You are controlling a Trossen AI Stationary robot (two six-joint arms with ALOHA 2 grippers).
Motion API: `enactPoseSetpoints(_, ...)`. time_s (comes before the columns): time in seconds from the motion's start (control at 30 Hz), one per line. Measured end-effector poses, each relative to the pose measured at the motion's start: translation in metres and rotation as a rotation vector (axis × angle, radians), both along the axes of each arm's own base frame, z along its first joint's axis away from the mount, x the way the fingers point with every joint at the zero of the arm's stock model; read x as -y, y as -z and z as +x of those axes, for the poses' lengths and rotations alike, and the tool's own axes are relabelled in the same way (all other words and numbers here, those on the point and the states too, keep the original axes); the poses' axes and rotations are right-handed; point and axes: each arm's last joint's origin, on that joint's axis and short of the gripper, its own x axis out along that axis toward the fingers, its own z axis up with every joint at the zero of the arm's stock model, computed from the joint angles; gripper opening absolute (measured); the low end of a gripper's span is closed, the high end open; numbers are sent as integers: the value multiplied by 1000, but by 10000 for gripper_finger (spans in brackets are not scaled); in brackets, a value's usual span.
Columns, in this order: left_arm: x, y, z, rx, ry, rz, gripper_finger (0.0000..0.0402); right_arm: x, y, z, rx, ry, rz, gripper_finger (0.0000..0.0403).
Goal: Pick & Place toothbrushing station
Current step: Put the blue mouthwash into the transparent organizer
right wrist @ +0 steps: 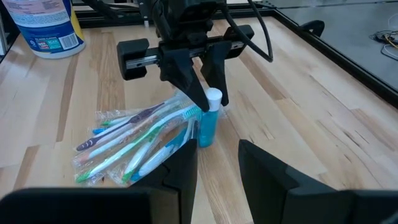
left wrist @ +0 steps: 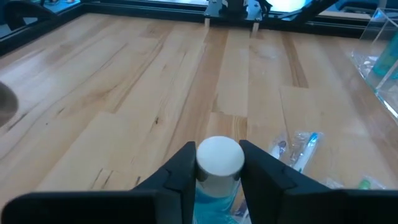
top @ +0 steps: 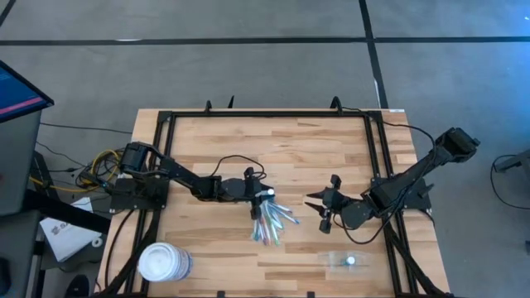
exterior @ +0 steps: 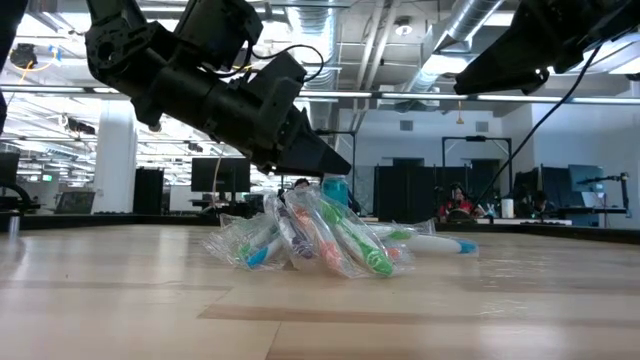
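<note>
The left gripper (right wrist: 208, 84) is clamped on a small blue bottle with a white cap (right wrist: 208, 118) standing beside the pile of wrapped toothbrushes (top: 272, 222) at mid-table. The right gripper (top: 325, 207) hovers nearby with fingers spread and empty. The toothbrushing station (top: 346, 260) sits untouched, well apart near the front edge; judging by this, the bottle's pickup is under way, and next comes opening the left gripper again

The left hand (left wrist: 217, 171) clasps a white-capped blue bottle (left wrist: 218, 163) between its dark fingers (left wrist: 180, 171) above the wooden table (left wrist: 155, 81); wrapped toothbrushes (left wrist: 297, 149) lie beside it.
</note>
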Motion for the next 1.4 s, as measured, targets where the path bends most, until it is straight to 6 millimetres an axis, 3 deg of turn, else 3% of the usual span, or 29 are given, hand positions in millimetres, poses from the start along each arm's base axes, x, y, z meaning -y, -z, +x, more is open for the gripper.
enactPoseSetpoints(0.3,0,-1,0,12,-10,-23,91,0,0,0,0,1,0,107)
enactPoseSetpoints(1.03,3,-60,42,231,-62,-84,90,15,0,8,13,82,28,107)
enactPoseSetpoints(1.4,-2,-69,48,261,-85,-83,91,25,-8,18,77,95,49,107)
